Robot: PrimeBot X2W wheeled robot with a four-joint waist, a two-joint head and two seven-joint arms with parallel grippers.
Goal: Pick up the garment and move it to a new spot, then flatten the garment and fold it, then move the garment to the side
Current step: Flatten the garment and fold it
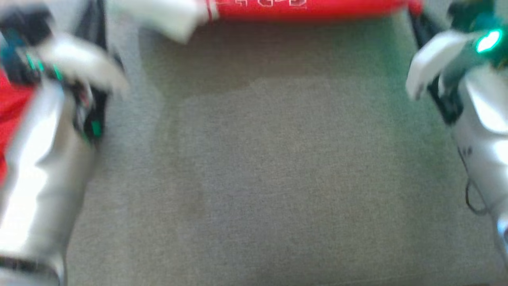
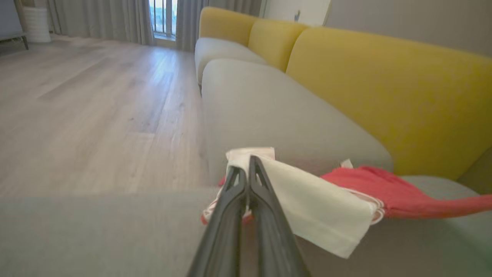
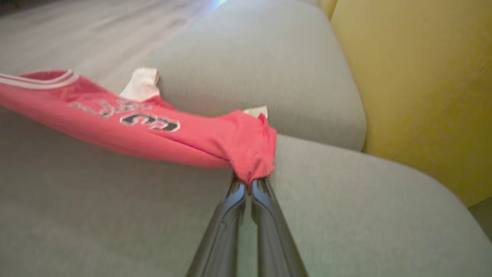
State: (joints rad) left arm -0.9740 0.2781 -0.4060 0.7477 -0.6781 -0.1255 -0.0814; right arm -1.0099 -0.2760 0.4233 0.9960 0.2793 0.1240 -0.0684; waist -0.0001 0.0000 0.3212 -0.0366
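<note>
Head view badly blurred. Garment (image 1: 309,10) = red band across top edge, white part (image 1: 166,16) at its L end. L arm (image 1: 39,167) pale, lower left; R arm (image 1: 484,131) at right edge, green light (image 1: 488,39) on it. Grey seat (image 1: 278,178) lay between them.

L wrist view: L gripper (image 2: 246,173) had fingers pressed together, clamped on the white part near a red-striped hem. White cloth draped to right of fingers; red cloth ran on to frame's right edge. Cloth looked raised off seat w/ shadow under it, but couldn't tell for sure if any of it touched. Yellow backrest (image 2: 384,96) behind, wood floor (image 2: 96,96) to left, curtains (image 2: 96,19) far back.

R wrist view: R gripper (image 3: 249,184) had fingers closed, tips buried in a bunched red corner. Garment stretched away to left as a sagging band over the seat, dark lettering (image 3: 150,122) w/ pale outline facing camera. Two small white bits poked above its upper edge.
</note>
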